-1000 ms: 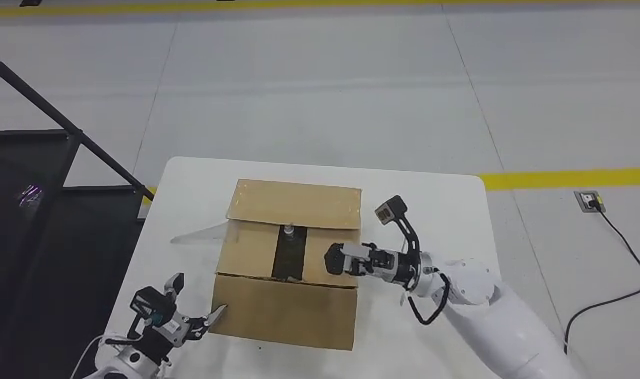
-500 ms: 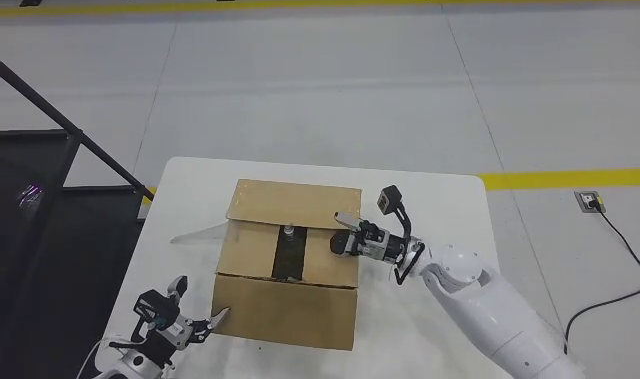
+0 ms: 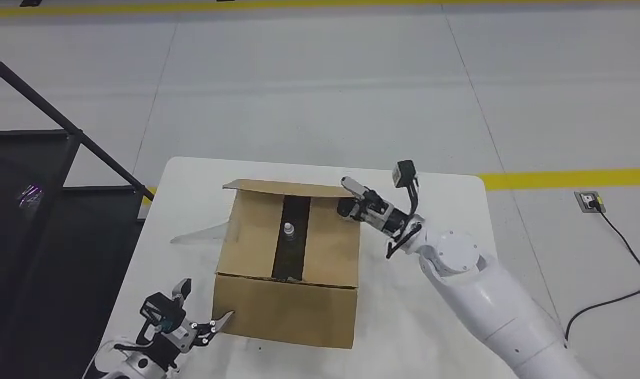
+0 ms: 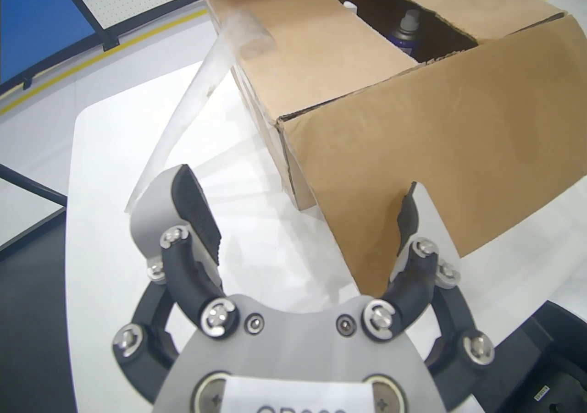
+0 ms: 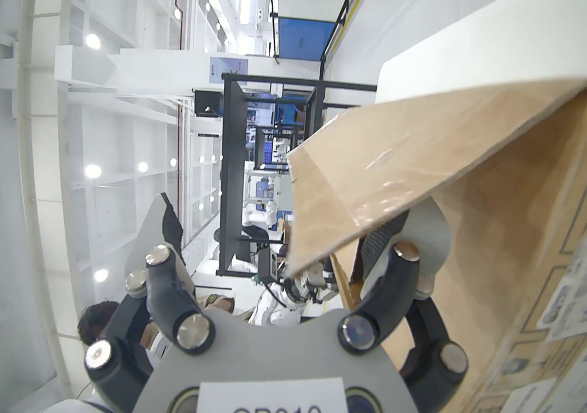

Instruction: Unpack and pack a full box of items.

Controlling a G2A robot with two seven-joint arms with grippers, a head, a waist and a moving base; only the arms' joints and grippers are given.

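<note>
White table [image 3: 430, 194], box [image 3: 335, 247]: right gripper [image 5: 279, 215] spread astride flap [image 5: 390, 158]; left gripper [image 4: 298, 190] spread, likely touching box.

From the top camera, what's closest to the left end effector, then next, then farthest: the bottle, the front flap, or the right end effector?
1. Front flap: right beside the left end effector, on the near side.
2. Bottle: in the middle gap of the box.
3. Right end effector: at the far corner.
</note>
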